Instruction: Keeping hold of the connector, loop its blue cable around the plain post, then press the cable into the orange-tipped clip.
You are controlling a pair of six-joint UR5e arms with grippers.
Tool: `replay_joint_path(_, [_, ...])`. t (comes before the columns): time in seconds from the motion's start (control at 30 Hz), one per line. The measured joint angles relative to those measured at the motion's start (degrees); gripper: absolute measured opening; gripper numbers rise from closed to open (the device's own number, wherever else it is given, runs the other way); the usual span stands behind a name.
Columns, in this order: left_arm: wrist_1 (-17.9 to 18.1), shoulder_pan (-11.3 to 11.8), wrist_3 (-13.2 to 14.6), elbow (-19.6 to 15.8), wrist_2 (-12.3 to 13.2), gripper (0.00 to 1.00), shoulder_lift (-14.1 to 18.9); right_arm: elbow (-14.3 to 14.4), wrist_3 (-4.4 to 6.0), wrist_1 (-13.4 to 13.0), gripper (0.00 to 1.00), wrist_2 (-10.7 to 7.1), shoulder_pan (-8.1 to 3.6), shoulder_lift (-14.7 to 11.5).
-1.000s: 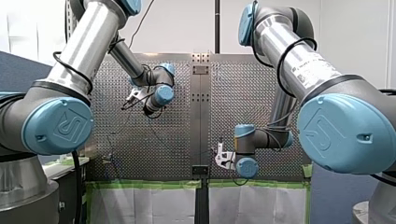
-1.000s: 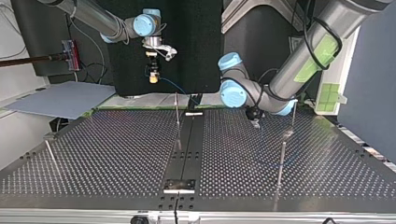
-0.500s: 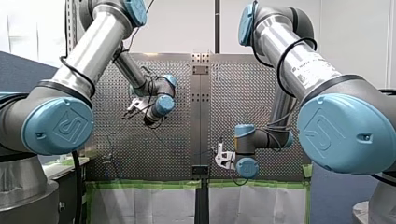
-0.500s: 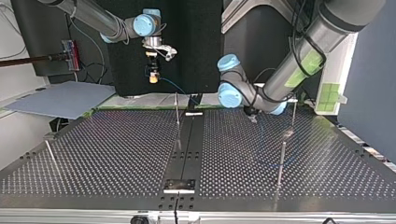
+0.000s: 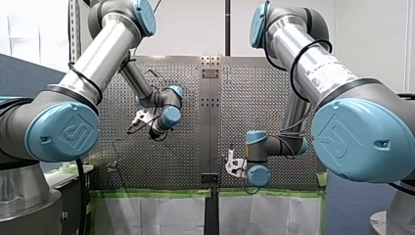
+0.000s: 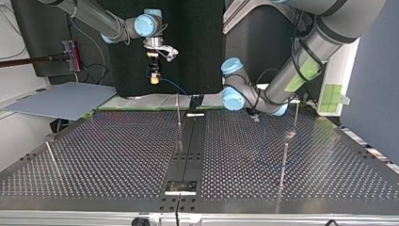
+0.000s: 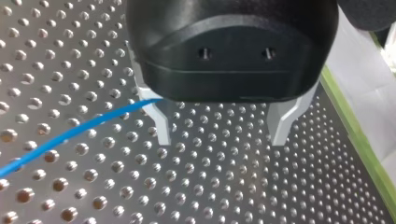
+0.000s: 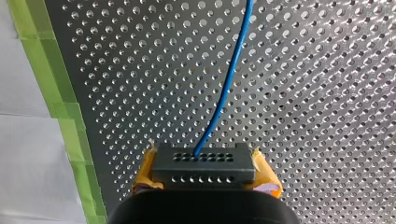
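Observation:
In the right wrist view my right gripper (image 8: pixel 205 179) is shut on the black connector (image 8: pixel 204 168), its yellow pads on both sides. The blue cable (image 8: pixel 229 79) runs from the connector out over the perforated plate. In the top view that gripper (image 6: pixel 154 79) hangs above the table's far edge, at the left. My left gripper (image 7: pixel 222 137) stands open just above the plate, nothing between its metal fingers (image 7: pixel 163 128). The cable (image 7: pixel 70 135) passes beside one finger. In the top view my left gripper (image 6: pixel 254 115) is low, near a thin post (image 6: pixel 295 113). No orange tip can be made out.
More thin posts stand on the table (image 6: pixel 117 155): one (image 6: pixel 178 110) by the dark centre strip (image 6: pixel 188 150), one (image 6: pixel 283 160) at the top view's right, one (image 6: pixel 51 157) at its left. Green tape (image 8: pixel 51 93) lines the plate's edge.
My left arm has swung its wrist lower in the front view, and its gripper has shifted slightly along the table's far edge. My right arm and the connector have stayed still.

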Motion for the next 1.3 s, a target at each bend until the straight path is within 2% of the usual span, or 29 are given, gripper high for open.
replay_joint_path(0.13, [-0.46, -0.32, -1.99, 1.5, 0.78, 1.0, -1.93, 0.0, -0.12, -0.01, 0.0, -0.04, 0.0, 0.0])
replay_joint_path(0.47, [4.31, -0.46, -7.33, 2.51, 5.54, 1.0, -6.35, 0.0, -0.51, 0.14, 0.0, -0.05, -0.02, 0.0])
replay_joint_path(0.8, [5.76, -1.33, -9.86, 3.21, 9.68, 1.0, -10.94, 0.0, -0.67, 0.17, 0.0, -0.06, -0.23, 0.0])
replay_joint_path(1.3, [7.05, -4.61, -16.39, 3.24, 17.43, 1.0, -11.69, 0.0, -0.66, 0.48, 0.0, -0.39, -0.32, 0.0])
